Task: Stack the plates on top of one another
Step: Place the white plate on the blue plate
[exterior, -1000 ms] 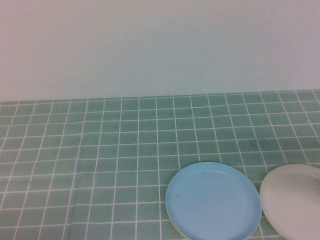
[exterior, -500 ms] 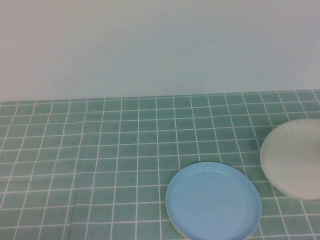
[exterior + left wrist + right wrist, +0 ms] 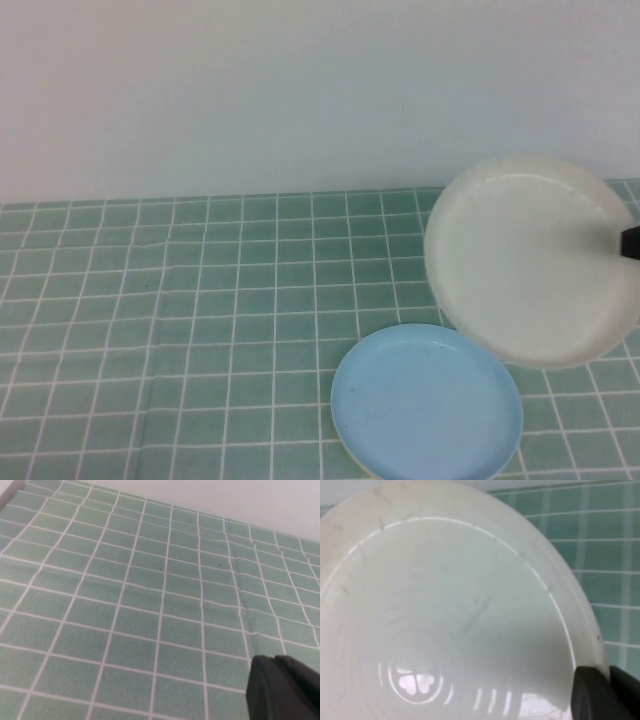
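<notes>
The white plate point(image 3: 525, 260) hangs tilted in the air at the right, above the table and just behind the light blue plate point(image 3: 427, 405). My right gripper point(image 3: 631, 242) is shut on the white plate's right rim. In the right wrist view the white plate point(image 3: 445, 625) fills the picture, with my right gripper point(image 3: 601, 680) clamped on its edge. The light blue plate lies flat near the table's front edge. A thin yellow rim point(image 3: 352, 458) peeks out under its front left side. My left gripper point(image 3: 274, 664) is shut and empty, low over bare cloth, and out of the high view.
A green checked tablecloth point(image 3: 200, 320) covers the table and has a crease running front to back on the left. A plain white wall point(image 3: 300, 90) stands behind it.
The white plate has risen off the table at the right edge and moved left and back, tilting up. The light blue plate has not moved.
</notes>
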### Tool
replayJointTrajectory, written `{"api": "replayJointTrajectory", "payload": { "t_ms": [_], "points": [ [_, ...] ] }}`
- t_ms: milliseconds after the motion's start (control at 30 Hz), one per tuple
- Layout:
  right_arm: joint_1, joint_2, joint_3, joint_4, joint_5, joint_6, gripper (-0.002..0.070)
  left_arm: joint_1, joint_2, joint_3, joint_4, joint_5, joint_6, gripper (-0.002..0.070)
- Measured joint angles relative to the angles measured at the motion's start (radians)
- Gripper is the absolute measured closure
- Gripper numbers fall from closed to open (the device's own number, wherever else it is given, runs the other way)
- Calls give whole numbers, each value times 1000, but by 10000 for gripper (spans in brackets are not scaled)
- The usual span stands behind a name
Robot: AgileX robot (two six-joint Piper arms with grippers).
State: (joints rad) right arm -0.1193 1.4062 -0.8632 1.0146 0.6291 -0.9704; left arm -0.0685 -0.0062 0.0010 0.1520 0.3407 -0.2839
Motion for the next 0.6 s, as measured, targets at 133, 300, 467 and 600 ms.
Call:
{"api": "replayJointTrajectory", "payload": {
  "t_ms": [133,300,467,600],
  "points": [
    [131,-2,0,-15,0,-10,663,0,0,0,0,0,0,676],
    [268,13,0,-29,-23,-3,663,0,0,0,0,0,0,676],
    [315,95,0,-33,-46,9,663,0,0,0,0,0,0,676],
    [320,177,0,-35,-60,11,663,0,0,0,0,0,0,676]
  ]
}}
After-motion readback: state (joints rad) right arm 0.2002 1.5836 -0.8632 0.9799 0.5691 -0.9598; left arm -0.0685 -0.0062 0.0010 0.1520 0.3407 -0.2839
